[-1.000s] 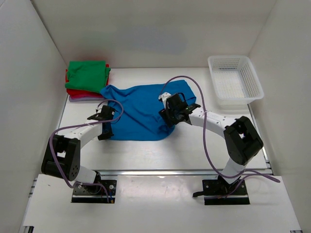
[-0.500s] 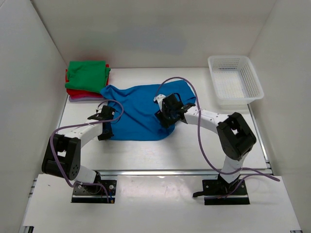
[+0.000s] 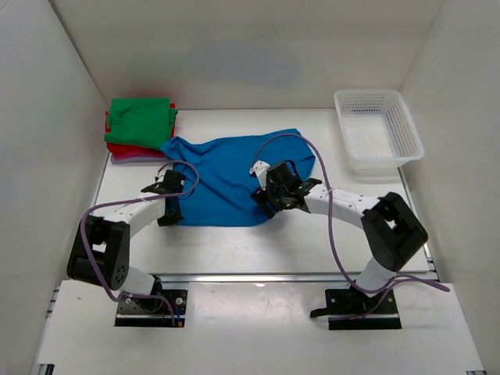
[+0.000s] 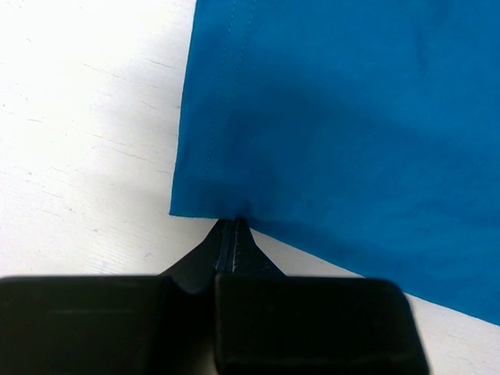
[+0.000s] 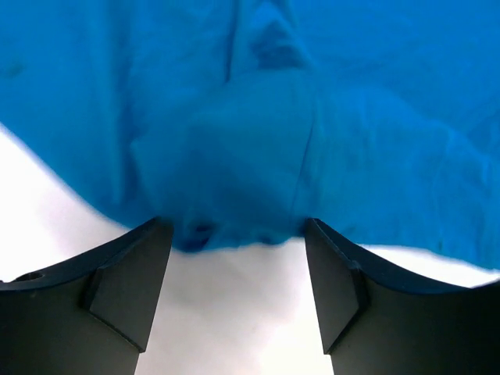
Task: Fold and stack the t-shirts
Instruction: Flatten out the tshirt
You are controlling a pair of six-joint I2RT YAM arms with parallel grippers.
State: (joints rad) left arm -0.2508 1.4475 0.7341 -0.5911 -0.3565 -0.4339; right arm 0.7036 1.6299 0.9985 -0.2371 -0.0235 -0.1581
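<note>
A bright blue t-shirt [image 3: 223,176] lies spread and wrinkled in the middle of the table. My left gripper [image 3: 172,214] is shut on its near-left hem corner; in the left wrist view the tips [image 4: 233,223] meet right at the hem of the blue cloth [image 4: 351,117], which puckers there. My right gripper [image 3: 264,205] stands open at the shirt's near-right edge. In the right wrist view its gap [image 5: 234,230] is over bare table, with the bunched blue edge [image 5: 258,156] just beyond the tips. Folded t-shirts are stacked at the back left: green [image 3: 141,119] on red [image 3: 117,148] on pale pink-lavender [image 3: 129,158].
A white mesh basket [image 3: 367,94] stands at the back right, with nothing visible in it. White walls close in the table on the left, back and right. Purple cables loop above both arms.
My right gripper has moved from on top of the shirt toward its near edge, and its jaws stand wider. The left gripper has kept its grip and place.
</note>
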